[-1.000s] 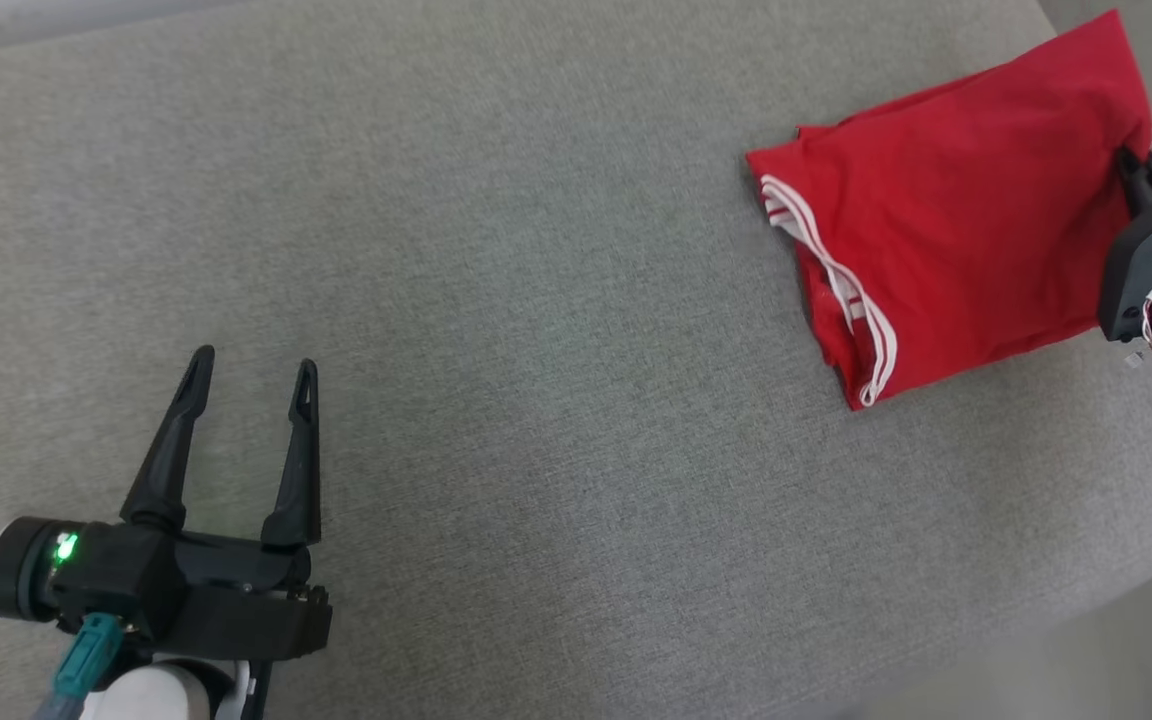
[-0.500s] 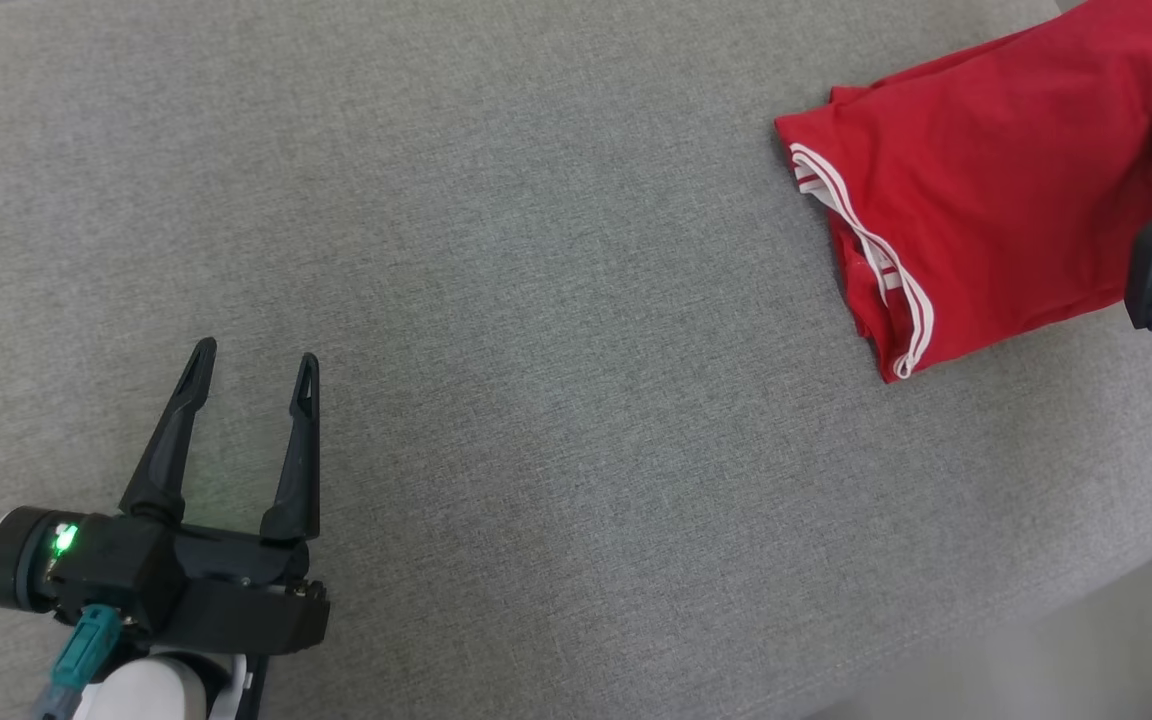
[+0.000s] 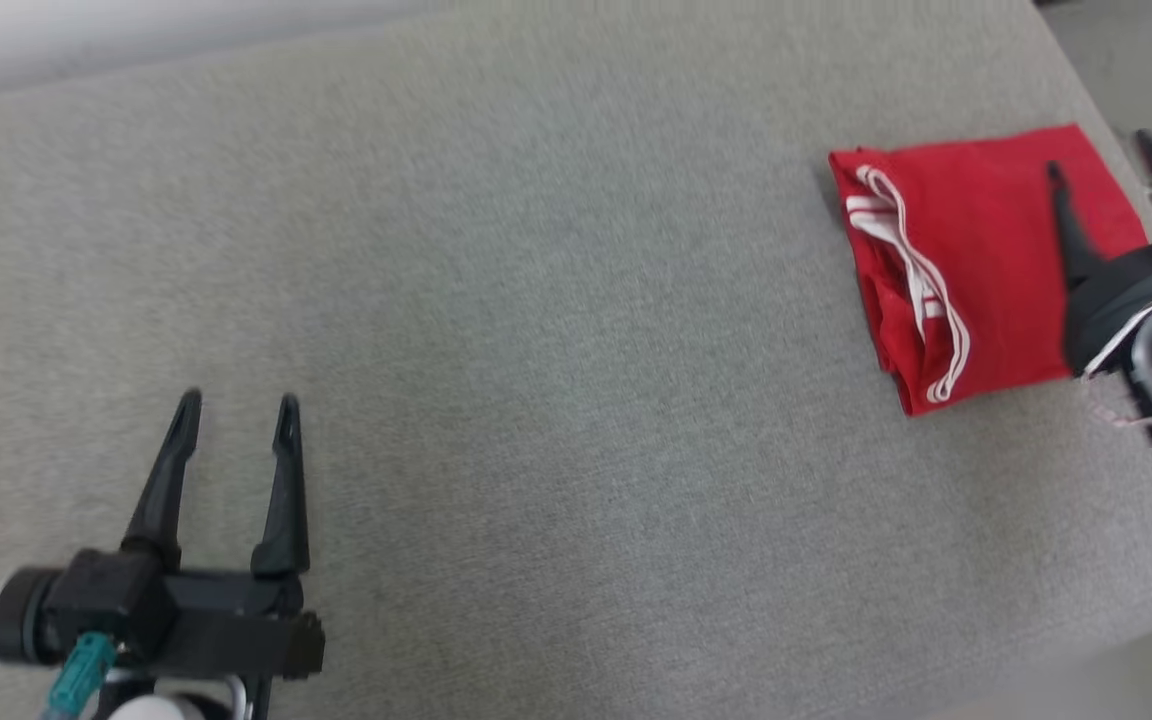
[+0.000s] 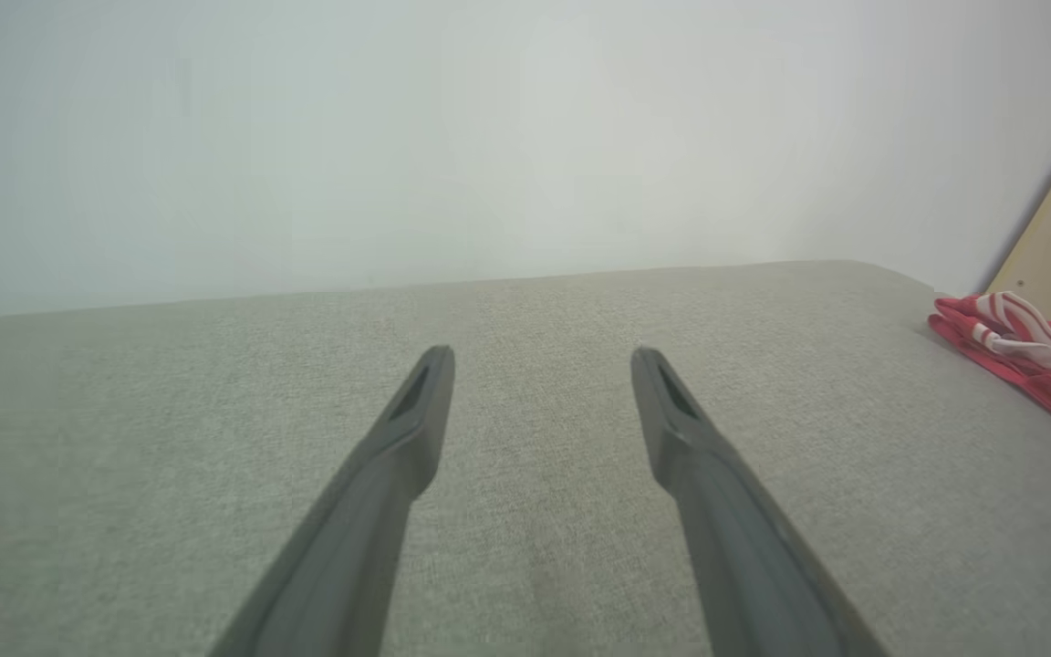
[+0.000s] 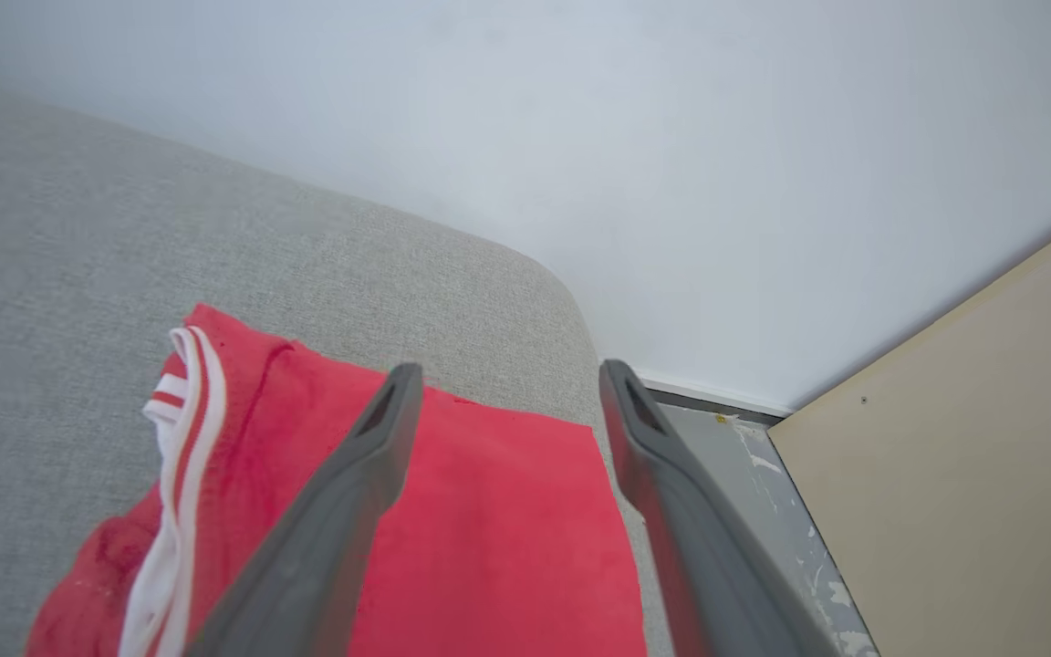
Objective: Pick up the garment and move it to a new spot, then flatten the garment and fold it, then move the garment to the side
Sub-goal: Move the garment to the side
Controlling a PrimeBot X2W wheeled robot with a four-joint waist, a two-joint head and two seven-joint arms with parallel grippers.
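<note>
Folded flat near the right edge of the grey fabric worktop point(image 3: 536, 300): red cloth garment with white stripes point(image 3: 976, 260), seemingly set aside. Right pincer point(image 5: 509, 370) spread open above it, gripping nothing; left pincer point(image 3: 237, 398) open, idle, well apart.

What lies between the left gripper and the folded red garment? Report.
In the head view, just bare grey fabric surface between left gripper and folded red garment.

Looking like a bare home-style room, though I'm not betting on it: a big grey fabric cushion point(image 3: 536, 300) is sitting under a plain white wall point(image 5: 580, 137), a folded red garment point(image 3: 986, 250) is lying on it, and scuffed grey floor point(image 5: 763, 493) is peeking out beside a beige panel point(image 5: 963, 474).
</note>
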